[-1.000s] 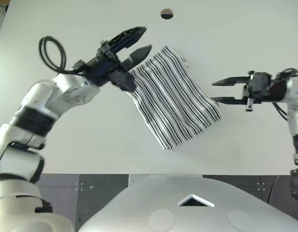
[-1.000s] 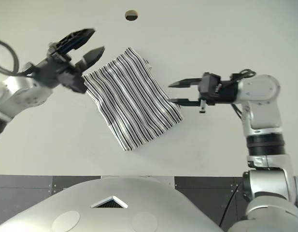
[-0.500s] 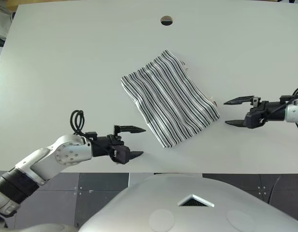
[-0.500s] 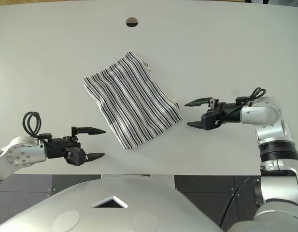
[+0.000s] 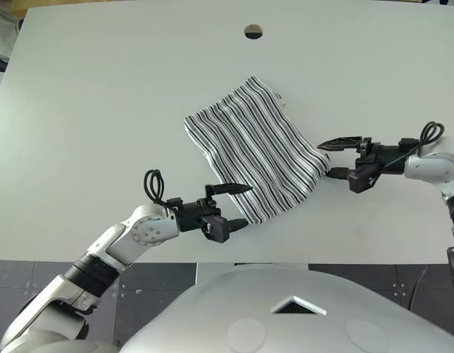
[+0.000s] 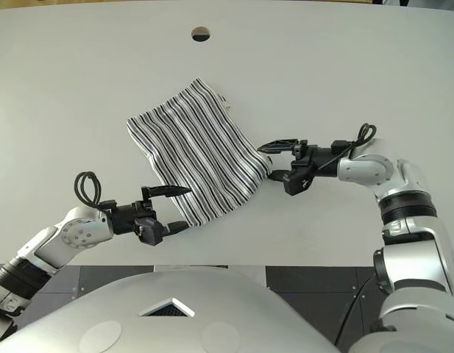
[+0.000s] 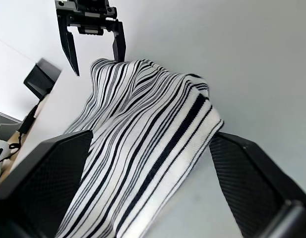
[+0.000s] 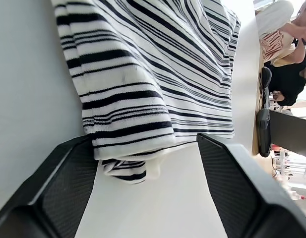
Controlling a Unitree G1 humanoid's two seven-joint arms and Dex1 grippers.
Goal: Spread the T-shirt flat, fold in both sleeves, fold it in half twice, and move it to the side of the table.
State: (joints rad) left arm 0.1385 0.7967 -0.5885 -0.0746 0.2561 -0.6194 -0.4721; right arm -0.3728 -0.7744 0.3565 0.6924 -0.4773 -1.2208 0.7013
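Nearest, the left gripper [image 5: 245,204] stands wide open, its fingers either side of the near corner of the striped T-shirt [image 5: 256,151], apparently ready to pinch. Farther right, the right gripper [image 5: 326,159] gapes less wide at the opposite corner. The T-shirt lies folded and skewed mid-table [image 5: 101,88], so the two corner grips likely serve to carry it aside. Beyond is a cable hole [image 5: 252,31].

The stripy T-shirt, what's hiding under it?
The folded T-shirt lies flat on the white table. At one corner its own lower layers peek out beneath the top one. The cloth covers whatever else might be underneath, so I can't tell.
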